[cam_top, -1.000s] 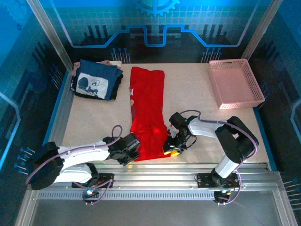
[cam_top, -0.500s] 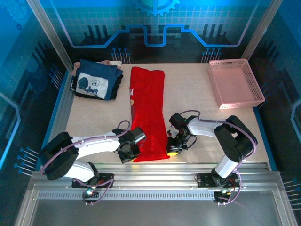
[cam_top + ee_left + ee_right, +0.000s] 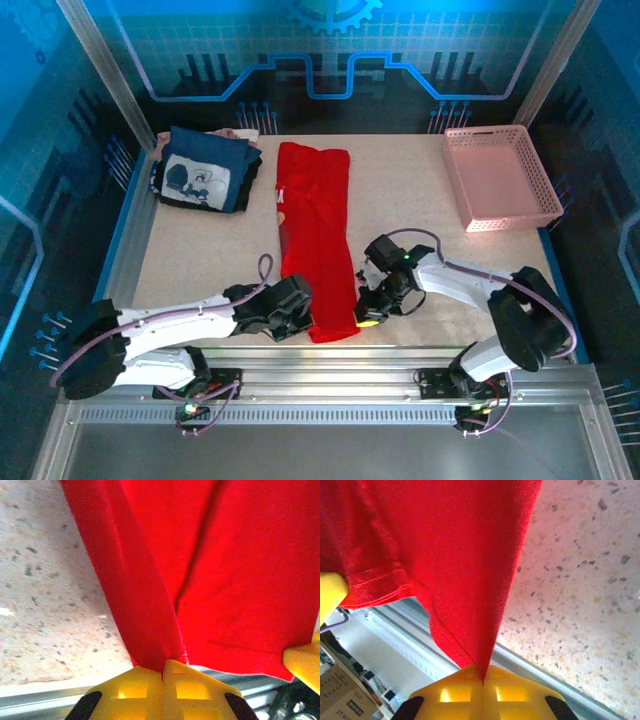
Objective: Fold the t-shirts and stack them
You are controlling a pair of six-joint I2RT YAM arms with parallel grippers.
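We see left fingers (image 3: 140,686) clenched on red t-shirt (image 3: 316,235) near-left hem corner, right fingers (image 3: 456,686) pinching near-right corner. Shirt lies lengthwise mid-bench (image 3: 420,205); navy t-shirt (image 3: 205,180) folded far-left.

A pink lattice basket (image 3: 497,178) sits on the speckled beige desk (image 3: 420,200), at its far right corner; a metal rail (image 3: 340,385) runs along its near edge.

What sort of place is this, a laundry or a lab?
Probably a robot lab cell, not a laundry: left arm and right arm bolted to a rail by the table, blue printed panels, a red t-shirt between them.
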